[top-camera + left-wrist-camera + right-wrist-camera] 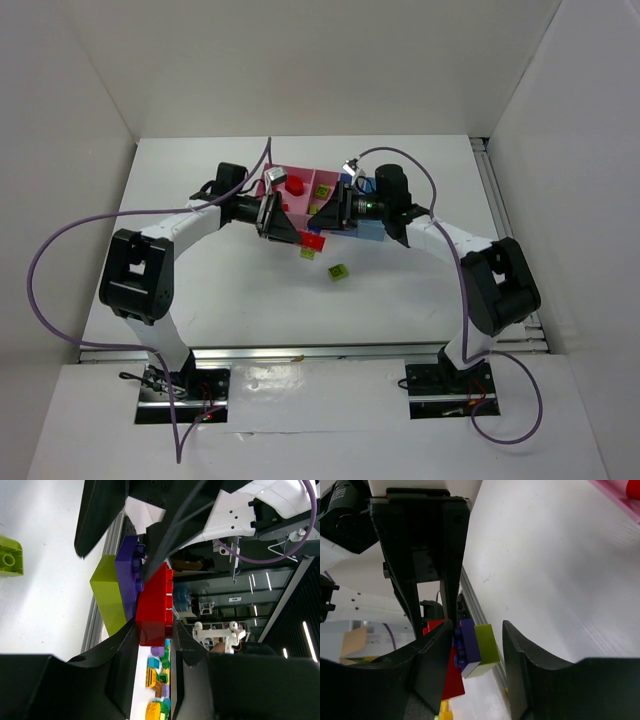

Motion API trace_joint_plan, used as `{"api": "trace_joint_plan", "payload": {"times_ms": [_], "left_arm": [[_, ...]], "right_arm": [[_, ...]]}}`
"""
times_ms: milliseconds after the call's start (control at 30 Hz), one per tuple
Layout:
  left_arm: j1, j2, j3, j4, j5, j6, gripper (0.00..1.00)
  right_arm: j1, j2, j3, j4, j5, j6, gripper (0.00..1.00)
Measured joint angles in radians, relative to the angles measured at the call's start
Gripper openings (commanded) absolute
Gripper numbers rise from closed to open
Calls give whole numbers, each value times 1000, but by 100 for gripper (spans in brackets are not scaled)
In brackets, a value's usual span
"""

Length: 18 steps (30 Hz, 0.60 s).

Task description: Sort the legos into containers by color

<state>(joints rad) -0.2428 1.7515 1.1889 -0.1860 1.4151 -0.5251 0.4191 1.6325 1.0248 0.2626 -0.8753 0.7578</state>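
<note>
Lego stack (152, 600) in left tool (154, 634), right tool (478, 636) astride it.

Stacked legos: red brick (155, 607), purple brick (129, 570), yellow-green brick (107, 595). A loose yellow-green brick (338, 272) lies on the white table (230, 300). Pink bin (325, 178), light blue bin (370, 232). Left pincer (154, 630) and right pincer (477, 630) black; cable (40, 290) purple.

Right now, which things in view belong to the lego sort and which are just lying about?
Job: red-purple-green brick stack, in the jaws of the left gripper; right gripper, jaws either side of it; loose yellow-green lego; red lego in the containers.
Lying about: purple cables; metal rail.
</note>
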Motion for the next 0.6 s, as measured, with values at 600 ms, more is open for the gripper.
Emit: {"api": "trace_joint_plan", "payload": {"times_ms": [600], "left_arm": [[-5, 1, 5, 0, -31, -2, 0]], "right_arm": [[2, 12, -37, -35, 60, -8, 61]]}}
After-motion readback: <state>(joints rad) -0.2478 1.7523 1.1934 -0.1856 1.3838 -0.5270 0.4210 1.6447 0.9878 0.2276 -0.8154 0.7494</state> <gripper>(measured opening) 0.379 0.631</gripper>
